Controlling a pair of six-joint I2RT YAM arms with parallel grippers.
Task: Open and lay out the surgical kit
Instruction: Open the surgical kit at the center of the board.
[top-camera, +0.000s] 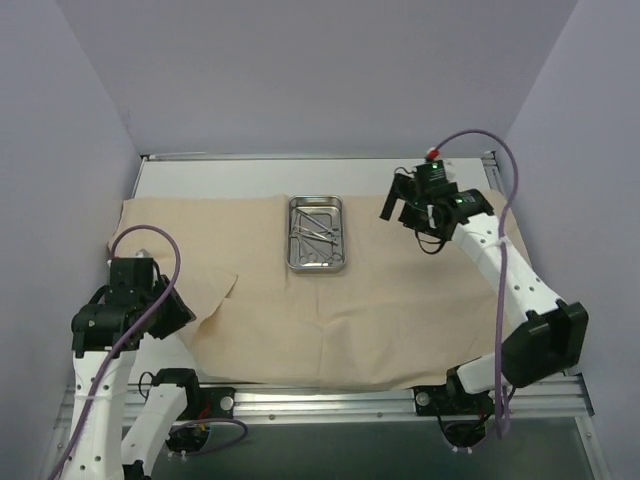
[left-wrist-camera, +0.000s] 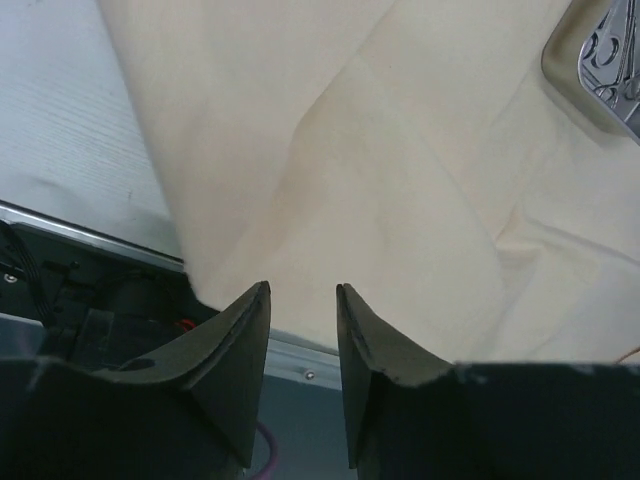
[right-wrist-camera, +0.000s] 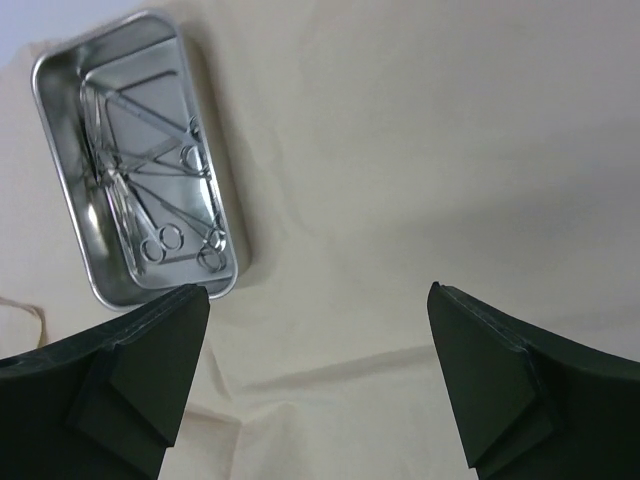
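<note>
The kit's beige cloth wrap (top-camera: 300, 320) lies unfolded across the table. On it, at the back centre, sits the small steel tray (top-camera: 316, 268) with several slim ring-handled instruments (top-camera: 315, 230) inside. My left gripper (top-camera: 176, 312) hovers at the cloth's near left corner. In the left wrist view its jaws (left-wrist-camera: 303, 292) stand a narrow gap apart with nothing between them, the cloth (left-wrist-camera: 400, 150) just beyond. My right gripper (top-camera: 404, 206) hangs wide open above the cloth (right-wrist-camera: 420, 150), to the right of the tray (right-wrist-camera: 45, 110) and its instruments (right-wrist-camera: 160, 190).
A metal rail (top-camera: 330, 400) runs along the table's near edge, below the cloth's hem. Bare white tabletop (top-camera: 250, 175) shows behind the cloth and at its left side (left-wrist-camera: 60, 130). Lavender walls close in on three sides. Purple cables loop off both arms.
</note>
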